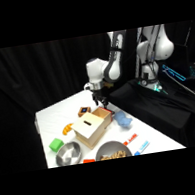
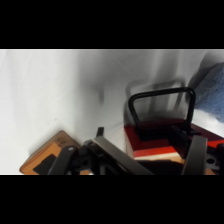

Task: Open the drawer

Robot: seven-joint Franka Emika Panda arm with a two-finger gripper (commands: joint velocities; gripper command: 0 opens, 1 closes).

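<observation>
Side camera overlooks the table (image 1: 53,117); wrist camera hovers close above the drawer (image 2: 160,142).

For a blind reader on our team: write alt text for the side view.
A white robot arm's gripper comes down at the far end of a light-wood box with a drawer on a white table. Around the box lie a blue object, a green block and a metal bowl.

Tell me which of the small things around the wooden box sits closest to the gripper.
The small orange-and-dark block, just beside the gripper behind the wooden box. The green block and metal bowl lie farther off, toward the front.
</observation>
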